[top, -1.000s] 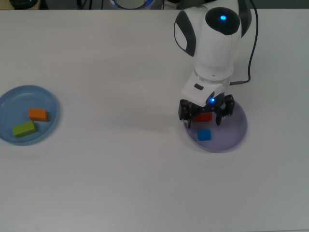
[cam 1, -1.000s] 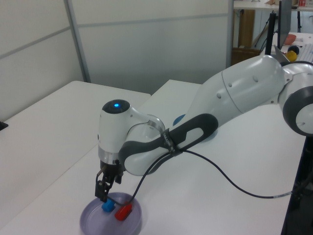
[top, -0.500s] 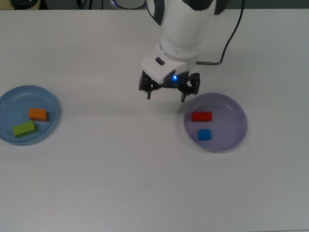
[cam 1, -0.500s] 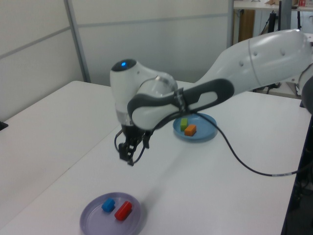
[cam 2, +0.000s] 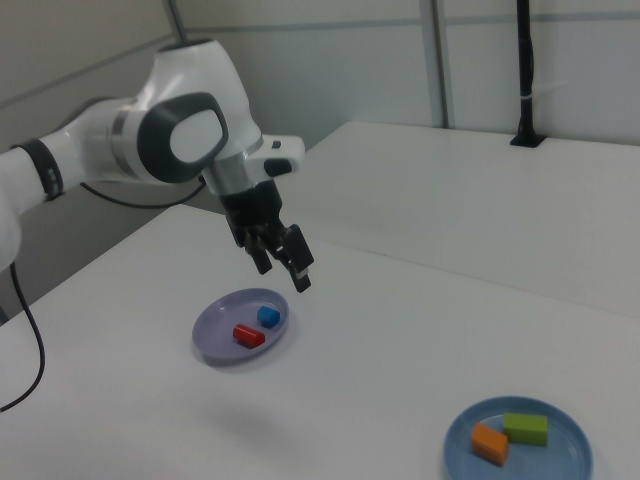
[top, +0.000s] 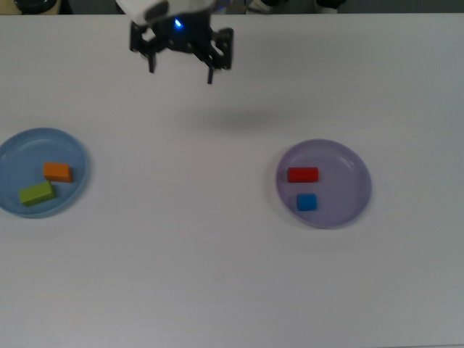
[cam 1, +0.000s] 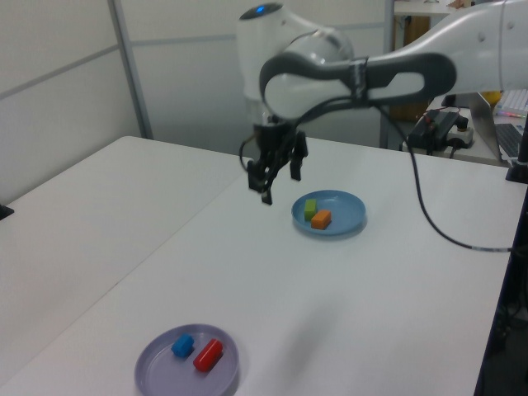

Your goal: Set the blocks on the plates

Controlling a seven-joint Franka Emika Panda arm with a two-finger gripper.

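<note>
The gripper [top: 181, 64] is hanging in the air above the white table [top: 217, 275], its two dark fingers spread wide apart and pointing down, gripping nothing. In the top view it is sitting close to the table's far edge, left of the middle. In the left view the gripper [cam 1: 277, 172] is hovering high over the tabletop, near the light blue plate. In the right view the gripper [cam 2: 283, 261] is tilting down from the white and grey arm [cam 2: 150, 130].

The lavender plate [top: 355, 199] is lying right of the table's middle in the top view. The red block [top: 302, 175] and the smaller blue cube [top: 307, 202] are resting inside it, near each other but apart, the red one nearer the far edge.

The light blue plate [top: 72, 192] is lying at the table's left edge in the top view, partly cut off by the picture's border. The orange block [top: 57, 172] and the green block [top: 37, 193] are sitting in it, just beside each other.

The two plates are lying well apart.
</note>
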